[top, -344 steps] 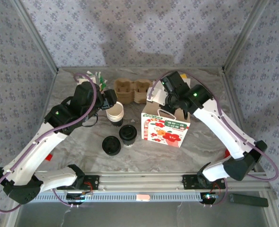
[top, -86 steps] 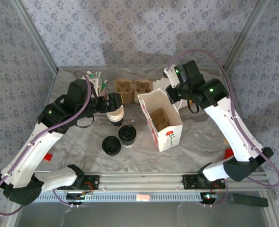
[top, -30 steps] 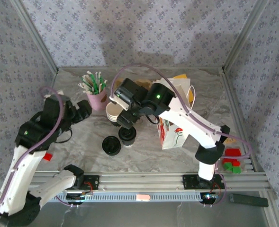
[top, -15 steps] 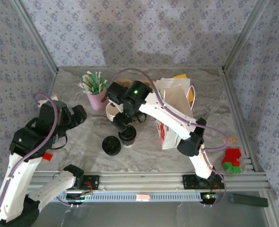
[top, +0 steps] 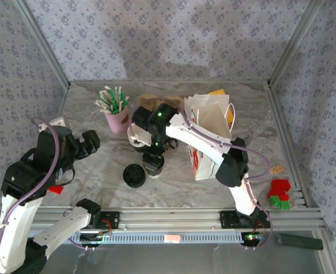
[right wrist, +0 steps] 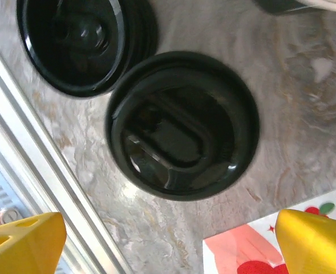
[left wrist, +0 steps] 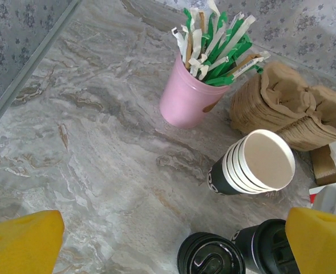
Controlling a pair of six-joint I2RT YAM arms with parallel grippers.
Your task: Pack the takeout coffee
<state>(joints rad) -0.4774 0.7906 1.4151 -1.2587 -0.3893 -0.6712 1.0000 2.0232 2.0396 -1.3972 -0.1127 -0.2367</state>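
Observation:
The takeout coffee (top: 152, 167), a small black cup with a round black lid, stands at mid-table left of the printed paper bag (top: 202, 162). My right gripper (top: 155, 153) hovers right above it. In the right wrist view the coffee's lid (right wrist: 182, 123) lies between and beyond the yellow fingertips (right wrist: 22, 240), and the right gripper (right wrist: 168, 242) is open and holds nothing. My left gripper (top: 89, 142) is drawn back at the left and is open and empty (left wrist: 170, 245). In its wrist view the takeout coffee (left wrist: 264, 248) stands at the bottom right.
A loose black lid (top: 134, 175) (right wrist: 85, 43) (left wrist: 210, 254) lies just left of the coffee. Behind it are a stack of paper cups (left wrist: 259, 165), a pink cup of stirrers (top: 116, 111) and brown cup carriers (left wrist: 293, 105). Red and green blocks (top: 279, 193) sit at the right edge.
My right gripper has come down over the takeout coffee and its jaws have spread wider. The left arm has drawn back toward the left edge.

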